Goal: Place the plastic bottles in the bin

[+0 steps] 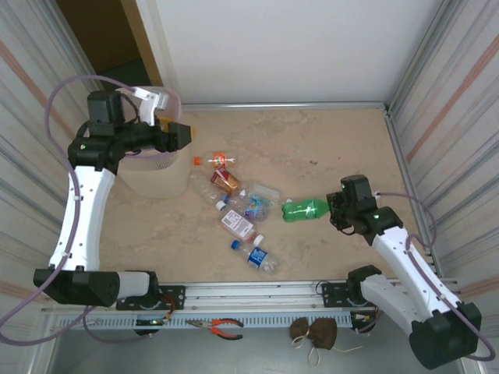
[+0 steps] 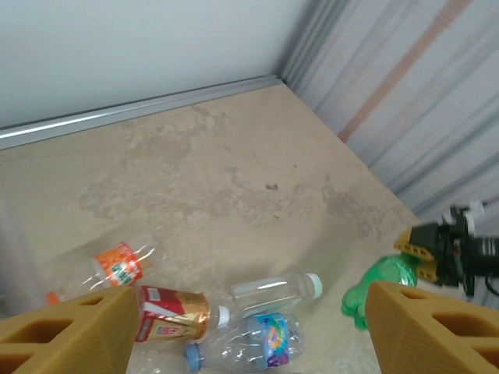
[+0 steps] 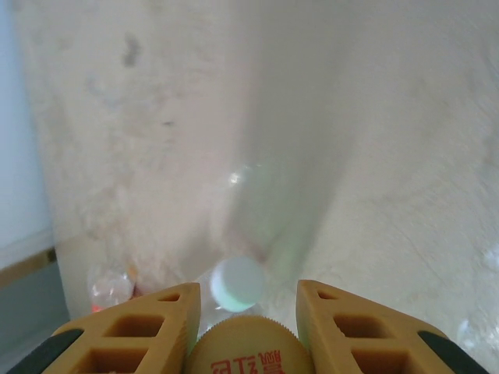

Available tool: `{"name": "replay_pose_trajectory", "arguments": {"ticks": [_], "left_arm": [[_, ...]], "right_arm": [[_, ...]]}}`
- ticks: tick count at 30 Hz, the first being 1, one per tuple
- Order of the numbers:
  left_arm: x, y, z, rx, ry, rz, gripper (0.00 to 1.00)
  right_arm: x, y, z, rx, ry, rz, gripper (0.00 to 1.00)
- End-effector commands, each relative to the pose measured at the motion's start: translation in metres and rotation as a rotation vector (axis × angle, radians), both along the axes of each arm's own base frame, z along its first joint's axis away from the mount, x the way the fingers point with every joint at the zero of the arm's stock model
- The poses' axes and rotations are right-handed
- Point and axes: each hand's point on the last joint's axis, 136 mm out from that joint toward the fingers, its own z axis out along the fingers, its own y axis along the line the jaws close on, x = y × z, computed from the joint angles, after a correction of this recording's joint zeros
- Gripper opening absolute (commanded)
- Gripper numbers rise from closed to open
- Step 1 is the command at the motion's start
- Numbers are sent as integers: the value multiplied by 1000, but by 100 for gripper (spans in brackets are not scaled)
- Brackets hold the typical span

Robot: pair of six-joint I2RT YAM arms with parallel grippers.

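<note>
Overhead view of a beige marbled surface (image 1: 335, 148) with metal walls around it. The bin (image 1: 144, 175), pale pink and see-through, stands at 10 o'clock on the surface, near the far corner.

Your left tool (image 1: 185, 132) hangs above the bin's rim at its 3 o'clock side. Its wrist camera shows the two tan fingers (image 2: 66, 331) spread wide with nothing between them, so it is released and empty.

The plastic bottles lie loose near the middle of the surface, the nearest right beside the bin. From 11 o'clock toward 6 o'clock of the group:
- an orange-label bottle (image 1: 217, 159);
- a red-and-gold-label bottle (image 1: 224, 181);
- a clear bottle (image 1: 265, 192);
- a bottle with a blue patterned label (image 1: 256, 207);
- a pink-label bottle (image 1: 238, 224);
- a blue-label bottle (image 1: 257, 255).

The green bottle (image 1: 306, 209) lies on its side at 4 o'clock of the group. Your right tool (image 1: 331, 209) meets its 3 o'clock end and is clenched there. Its wrist camera shows a ridged yellow cap (image 3: 245, 347) with red print pinched between the fingers, and a blurred green shape beyond.
</note>
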Motion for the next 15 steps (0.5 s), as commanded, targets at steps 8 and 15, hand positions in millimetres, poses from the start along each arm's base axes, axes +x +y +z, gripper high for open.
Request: {"name": "replay_pose_trajectory", "arguments": {"ticks": [8, 15], "left_arm": [[-17, -78, 8, 24, -121, -250, 78], [-38, -135, 0, -32, -138, -431, 79]], "right_arm": [[23, 21, 128, -389, -470, 514, 17], [18, 55, 189, -471, -751, 770, 19]]}}
